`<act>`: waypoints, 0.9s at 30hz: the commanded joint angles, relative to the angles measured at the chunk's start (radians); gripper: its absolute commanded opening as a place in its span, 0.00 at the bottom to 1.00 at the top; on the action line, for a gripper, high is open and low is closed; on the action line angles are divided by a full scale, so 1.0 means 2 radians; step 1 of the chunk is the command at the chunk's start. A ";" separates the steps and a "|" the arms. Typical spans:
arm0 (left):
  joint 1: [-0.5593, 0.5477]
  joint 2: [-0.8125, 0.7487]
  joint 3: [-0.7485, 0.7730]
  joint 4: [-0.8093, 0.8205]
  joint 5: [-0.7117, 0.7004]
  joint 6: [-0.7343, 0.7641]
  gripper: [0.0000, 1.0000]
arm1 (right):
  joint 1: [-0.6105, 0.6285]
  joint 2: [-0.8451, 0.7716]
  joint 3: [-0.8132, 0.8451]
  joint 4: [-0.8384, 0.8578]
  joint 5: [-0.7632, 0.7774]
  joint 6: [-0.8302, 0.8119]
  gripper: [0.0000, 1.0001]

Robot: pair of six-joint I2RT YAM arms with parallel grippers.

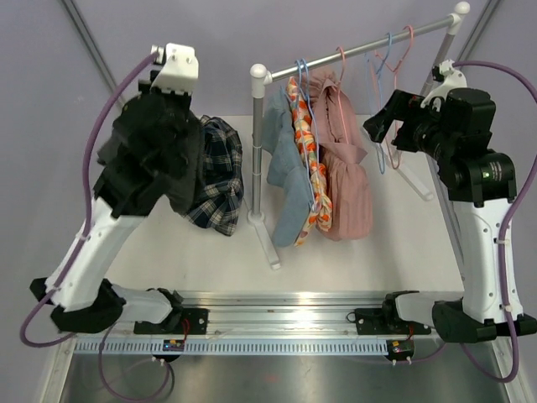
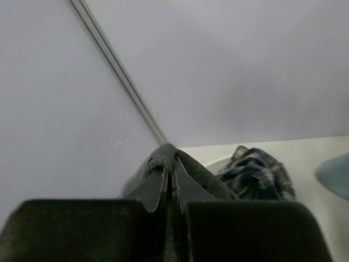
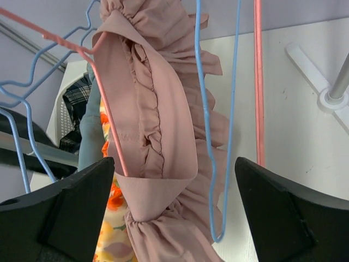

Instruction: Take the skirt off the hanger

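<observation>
My left gripper point(image 2: 170, 164) is shut on a fold of a black skirt point(image 2: 191, 166). In the top view the black skirt point(image 1: 151, 155) hangs off that gripper, high at the left, and hides its fingers. A pink ruffled skirt point(image 3: 158, 136) hangs on a pink hanger point(image 3: 103, 103) on the rail point(image 1: 361, 44); it also shows in the top view point(image 1: 344, 180). My right gripper point(image 3: 174, 185) is open and empty, its jaws wide apart just in front of the pink skirt. In the top view the right gripper point(image 1: 384, 133) is right of the hung clothes.
A floral garment point(image 1: 312, 180) and a grey-blue one point(image 1: 285, 180) hang left of the pink skirt. An empty blue hanger point(image 3: 234, 109) hangs between my right jaws, and an empty pink hanger point(image 3: 258, 82) behind the right-hand jaw. A plaid garment point(image 1: 216, 176) lies beside the rack's post point(image 1: 257, 143).
</observation>
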 commanded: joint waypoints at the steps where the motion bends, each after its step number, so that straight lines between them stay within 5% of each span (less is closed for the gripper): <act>1: 0.145 0.063 0.101 -0.106 0.191 -0.133 0.00 | 0.000 -0.020 -0.013 -0.007 -0.022 -0.004 1.00; 4: 0.237 0.157 0.173 -0.119 0.231 -0.176 0.00 | 0.000 -0.044 -0.022 -0.016 -0.027 -0.010 1.00; 7: 0.301 0.205 0.123 -0.093 0.253 -0.241 0.00 | 0.000 -0.072 -0.021 -0.026 -0.029 -0.009 0.99; 11: 0.315 0.207 -0.010 -0.055 0.310 -0.313 0.05 | 0.000 -0.099 -0.004 -0.022 -0.054 -0.004 0.99; 13: 0.316 0.200 -0.079 -0.036 0.345 -0.341 0.36 | 0.000 -0.110 0.000 -0.010 -0.094 -0.001 0.99; 14: 0.315 0.200 -0.094 -0.035 0.354 -0.347 0.98 | 0.000 -0.112 -0.005 0.012 -0.114 0.001 1.00; 18: 0.312 0.184 -0.120 -0.068 0.353 -0.374 0.99 | 0.000 -0.096 -0.023 0.069 -0.187 0.021 0.99; 27: 0.273 -0.052 -0.315 -0.094 0.377 -0.397 0.99 | 0.006 0.017 -0.027 0.143 -0.201 0.023 0.99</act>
